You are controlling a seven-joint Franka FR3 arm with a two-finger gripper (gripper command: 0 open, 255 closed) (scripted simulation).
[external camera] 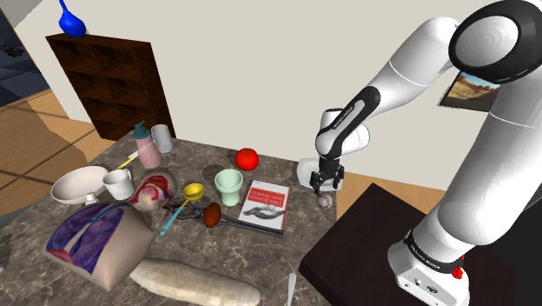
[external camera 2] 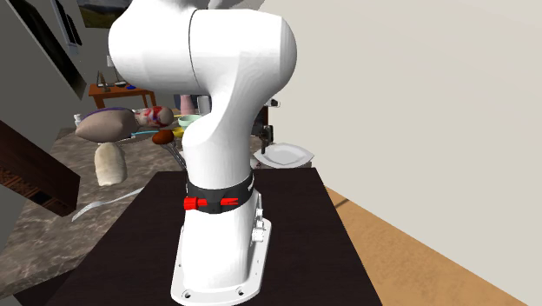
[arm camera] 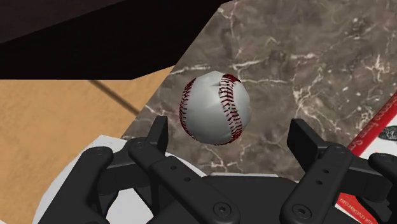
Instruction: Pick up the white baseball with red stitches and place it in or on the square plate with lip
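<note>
The white baseball with red stitches (external camera: 327,201) (arm camera: 215,108) lies on the marbled table (external camera: 278,261) near the corner by the dark stand (external camera: 365,252). My black gripper (external camera: 327,184) (arm camera: 230,130) hangs open just above the ball, pointing down. Its fingertips (arm camera: 158,130) stand apart on either side of the ball and do not touch it. The white square plate with a lip (external camera: 306,170) (external camera 2: 287,156) sits on the table right beside the ball, partly hidden behind my hand in the shoulder view. A corner of the plate (arm camera: 95,141) shows under the hand.
A red-edged book (external camera: 264,207) lies close to the ball. Beyond it stand a mint cup (external camera: 228,186), a red fruit (external camera: 247,159), a yellow spoon (external camera: 189,193), anatomy models (external camera: 95,239), a white bowl (external camera: 78,184) and a bottle (external camera: 146,148). The table edge drops to wooden floor (arm camera: 57,108).
</note>
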